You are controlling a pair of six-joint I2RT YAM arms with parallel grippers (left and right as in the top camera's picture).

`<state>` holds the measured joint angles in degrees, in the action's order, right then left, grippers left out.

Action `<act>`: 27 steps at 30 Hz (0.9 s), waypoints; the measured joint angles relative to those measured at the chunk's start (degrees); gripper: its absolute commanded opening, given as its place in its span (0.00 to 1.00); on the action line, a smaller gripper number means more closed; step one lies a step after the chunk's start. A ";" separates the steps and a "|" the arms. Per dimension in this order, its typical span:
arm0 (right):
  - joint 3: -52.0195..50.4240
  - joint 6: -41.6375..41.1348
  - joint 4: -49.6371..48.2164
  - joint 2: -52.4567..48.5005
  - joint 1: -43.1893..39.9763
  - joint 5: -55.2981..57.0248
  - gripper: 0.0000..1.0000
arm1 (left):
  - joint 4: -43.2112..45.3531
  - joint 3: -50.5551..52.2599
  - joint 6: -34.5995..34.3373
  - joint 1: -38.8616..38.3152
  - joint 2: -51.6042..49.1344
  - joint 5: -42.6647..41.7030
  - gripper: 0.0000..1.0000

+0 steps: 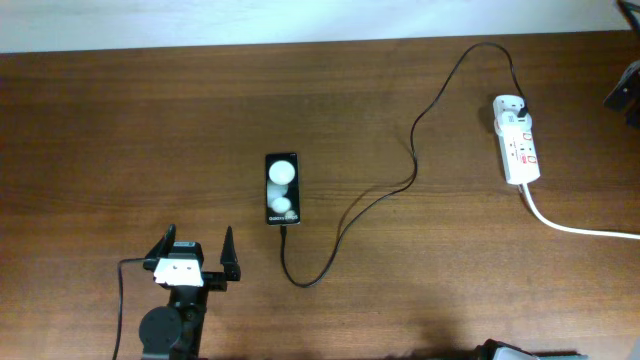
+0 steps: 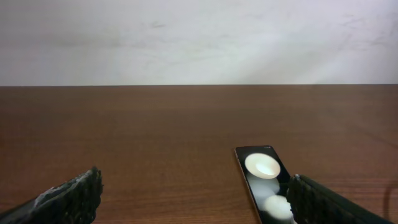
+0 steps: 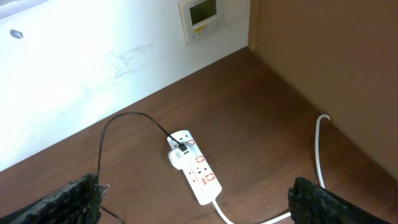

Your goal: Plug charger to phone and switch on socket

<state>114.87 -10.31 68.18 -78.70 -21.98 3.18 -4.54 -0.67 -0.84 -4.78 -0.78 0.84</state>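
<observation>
**Overhead, left wrist and right wrist views.** The wooden table carries all three items of the task.

- **Phone.** The phone lies flat, screen up, near the middle of the table. Two round white shapes show on its glass. In your left wrist view the phone sits just inside the right-hand finger.
- **Charger.** The charger runs as a thin black cable from a plug in the far end of the socket. It arcs toward the far table edge, comes back down and loops up to the phone's near short edge. Its tip meets that edge, but you cannot tell whether it is fully seated.
- **Socket.** The socket lies far to the right, well apart from the phone. Its thick white cord leaves the near end. From your right wrist you look down on the socket, the charger and the white cord. The red marks are visible, but the switch positions are too small to read.
- **Grippers.** Your left gripper stands near the phone's lower left with its jaws spread wide, holding nothing. In its own view the left gripper shows table and the phone between its fingers. Your right gripper hangs above the socket, also spread wide and empty.
</observation>
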 measured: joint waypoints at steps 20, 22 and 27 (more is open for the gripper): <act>0.00 -0.04 0.22 -5.79 0.00 0.00 0.99 | 0.00 0.00 0.02 0.00 -0.02 -0.02 0.99; 0.00 -0.07 0.22 -5.79 0.00 0.00 0.99 | 0.00 0.00 0.00 0.00 0.00 -0.02 0.99; 0.00 -0.02 0.22 -5.92 0.00 0.00 0.99 | 0.00 0.00 0.00 0.00 0.00 -0.02 0.99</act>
<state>114.87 -10.33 68.40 -84.62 -21.98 3.18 -4.54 -0.67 -0.84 -4.78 -0.78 0.82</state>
